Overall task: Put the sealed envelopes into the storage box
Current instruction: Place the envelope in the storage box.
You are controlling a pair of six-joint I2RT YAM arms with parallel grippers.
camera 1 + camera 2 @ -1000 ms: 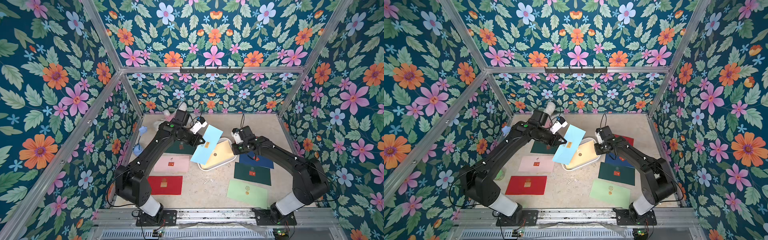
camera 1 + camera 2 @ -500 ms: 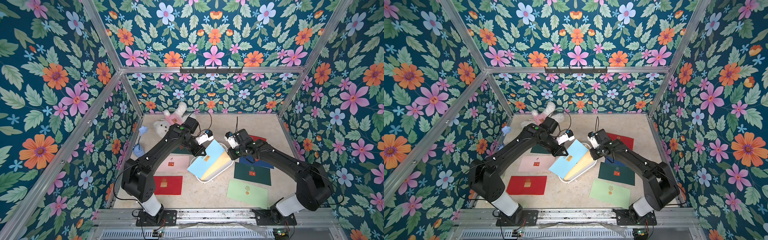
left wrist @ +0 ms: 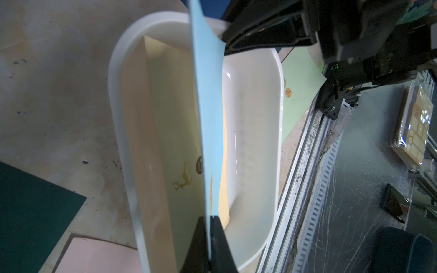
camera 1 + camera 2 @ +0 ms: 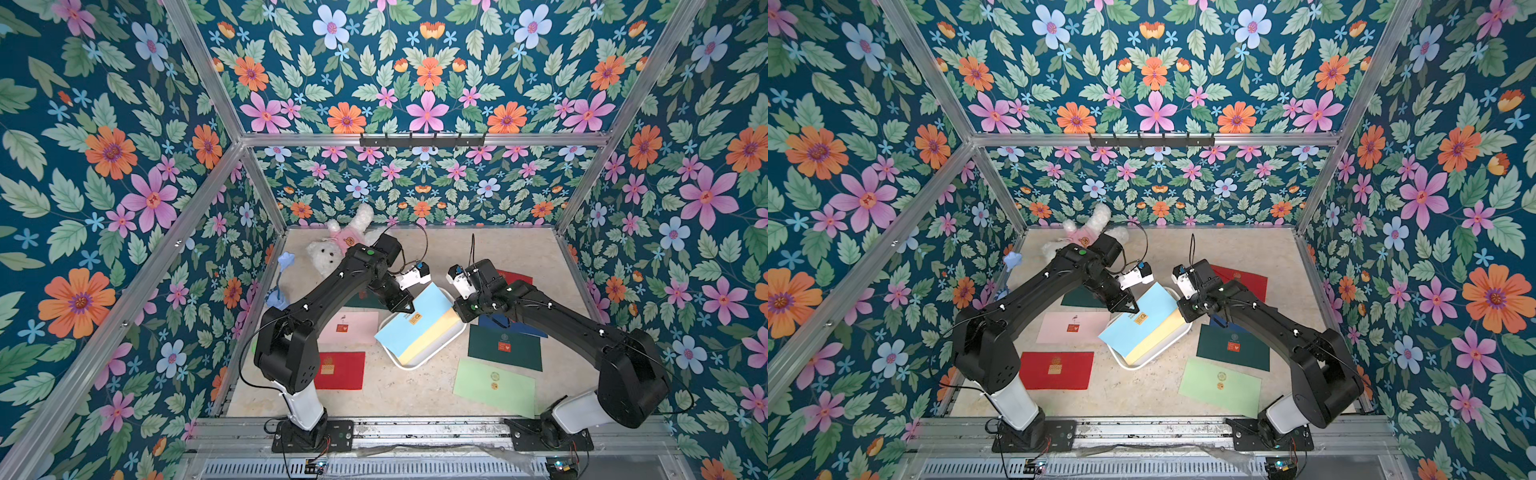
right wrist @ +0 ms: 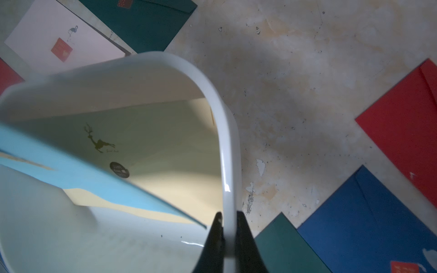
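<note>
My left jaws clamp the thin matte light blue envelope, tilted over the glossy, round-cornered storage box holding a yellow envelope; my right jaws pinch its rim. A pink envelope lies just beside.

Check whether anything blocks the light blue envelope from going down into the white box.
Nothing visible blocks it. The left gripper holds the light blue envelope tilted over the storage box. Only a yellow envelope already lies inside beneath it. The right gripper clamps the box's rim at one end.
</note>
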